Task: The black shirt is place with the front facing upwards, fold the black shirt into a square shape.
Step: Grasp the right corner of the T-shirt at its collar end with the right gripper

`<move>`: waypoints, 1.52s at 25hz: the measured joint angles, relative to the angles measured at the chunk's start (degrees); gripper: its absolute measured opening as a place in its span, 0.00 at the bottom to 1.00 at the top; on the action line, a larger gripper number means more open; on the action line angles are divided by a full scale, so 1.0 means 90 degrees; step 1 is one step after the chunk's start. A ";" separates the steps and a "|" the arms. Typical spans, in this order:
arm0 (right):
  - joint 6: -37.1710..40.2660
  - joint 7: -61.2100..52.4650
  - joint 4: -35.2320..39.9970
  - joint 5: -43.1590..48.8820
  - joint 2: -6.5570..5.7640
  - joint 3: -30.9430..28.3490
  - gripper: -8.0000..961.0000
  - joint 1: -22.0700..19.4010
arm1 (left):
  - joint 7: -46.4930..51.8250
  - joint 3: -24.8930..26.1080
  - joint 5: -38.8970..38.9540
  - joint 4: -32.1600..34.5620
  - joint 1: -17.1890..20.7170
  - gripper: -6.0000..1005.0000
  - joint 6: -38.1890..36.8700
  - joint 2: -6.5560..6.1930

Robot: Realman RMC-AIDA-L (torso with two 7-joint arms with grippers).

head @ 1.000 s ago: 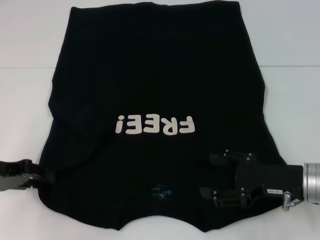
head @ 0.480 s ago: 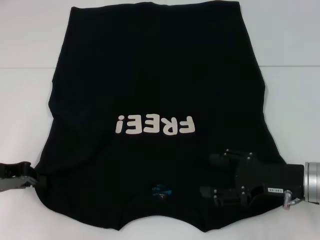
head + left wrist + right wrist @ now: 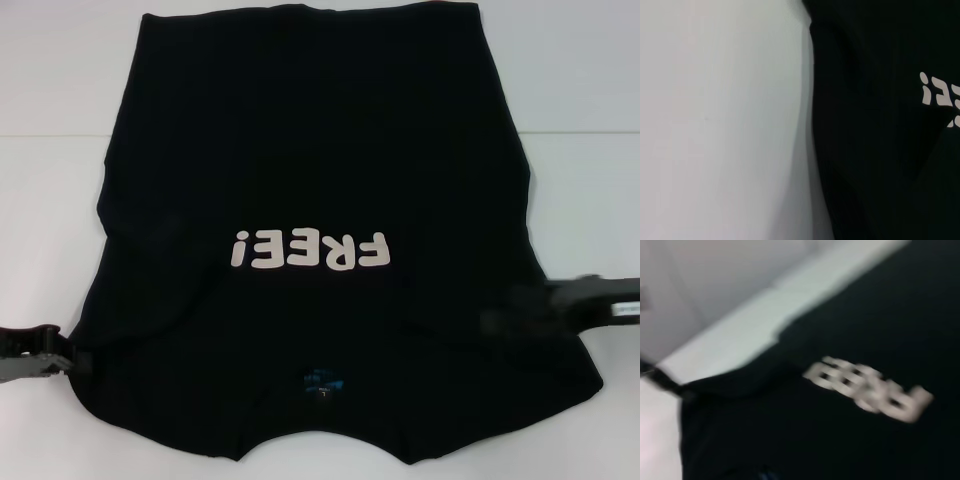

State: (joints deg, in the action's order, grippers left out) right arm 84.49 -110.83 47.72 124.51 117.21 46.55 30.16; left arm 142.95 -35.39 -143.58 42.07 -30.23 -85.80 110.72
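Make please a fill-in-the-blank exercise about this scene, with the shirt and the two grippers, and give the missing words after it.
1. The black shirt lies flat on a ____ table.
2. The cream lettering on the shirt spells ____.
3. The left gripper is at the shirt's ____ edge.
4. The small neck label is ____ in colour.

Missing words: white; FREE!; left; blue
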 joint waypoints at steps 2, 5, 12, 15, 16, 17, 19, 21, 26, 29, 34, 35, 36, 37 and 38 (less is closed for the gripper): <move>0.0531 -0.1153 0.0243 0.0511 -0.0225 -0.0006 0.96 0.0204 | -0.0125 0.0008 0.0010 -0.0002 -0.0001 0.03 -0.0028 -0.0005; 0.1291 -0.2687 0.0508 0.1057 -0.0520 -0.0037 0.96 0.0479 | -0.0333 0.0060 0.0073 -0.0004 -0.0004 0.03 -0.0142 -0.0024; 0.1562 -0.4765 0.1014 0.2782 -0.0696 -0.0053 0.96 0.0776 | -0.0530 0.0075 0.0112 0.0013 -0.0031 0.03 -0.0191 -0.0062; 0.1423 -0.4817 0.0940 0.3133 -0.0642 -0.0042 0.95 0.0842 | -0.0538 0.0076 0.0114 0.0023 -0.0040 0.03 -0.0196 -0.0061; 0.1353 -0.4810 0.0880 0.3243 -0.0609 -0.0027 0.95 0.0872 | -0.0538 0.0076 0.0114 0.0023 -0.0040 0.03 -0.0196 -0.0061; 0.1306 -0.4799 0.0843 0.3289 -0.0586 -0.0016 0.94 0.0888 | -0.0539 0.0076 0.0114 0.0025 -0.0042 0.03 -0.0199 -0.0056; 0.1233 -0.4780 0.0774 0.3347 -0.0533 0.0003 0.94 0.0911 | -0.0541 0.0076 0.0114 0.0029 -0.0045 0.03 -0.0201 -0.0051; 0.1161 -0.4771 0.0739 0.3376 -0.0483 0.0023 0.93 0.0916 | -0.0543 0.0076 0.0114 0.0030 -0.0046 0.03 -0.0202 -0.0049; 0.0970 -0.4737 0.0724 0.3388 -0.0366 0.0151 0.92 0.0885 | -0.0546 0.0075 0.0114 0.0031 -0.0032 0.03 -0.0203 -0.0033; 0.0874 -0.4669 0.0720 0.3391 -0.0259 0.0160 0.92 0.0867 | -0.0547 0.0075 0.0120 0.0031 -0.0019 0.03 -0.0198 -0.0029; 0.0723 -0.4578 0.0640 0.3396 -0.0143 0.0160 0.91 0.0844 | -0.0560 0.0075 0.0168 0.0018 -0.0005 0.03 -0.0152 -0.0027; 0.0690 -0.4560 0.0629 0.3397 -0.0126 0.0161 0.91 0.0839 | -0.0563 0.0075 0.0169 0.0011 -0.0006 0.03 -0.0149 -0.0027; 0.0668 -0.4550 0.0617 0.3398 -0.0114 0.0160 0.91 0.0836 | -0.0566 0.0075 0.0170 0.0007 -0.0012 0.03 -0.0148 -0.0027; 0.0642 -0.4544 0.0600 0.3399 -0.0108 0.0160 0.91 0.0834 | -0.0567 0.0075 0.0171 0.0005 -0.0016 0.03 -0.0147 -0.0027; 0.0630 -0.4536 0.0582 0.3399 -0.0101 0.0160 0.91 0.0833 | -0.0568 0.0075 0.0171 0.0004 -0.0021 0.03 -0.0146 -0.0027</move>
State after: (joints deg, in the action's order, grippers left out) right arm 90.16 -151.65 52.96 155.10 116.30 47.99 37.66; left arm 137.84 -34.72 -142.04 42.11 -30.42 -87.12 110.47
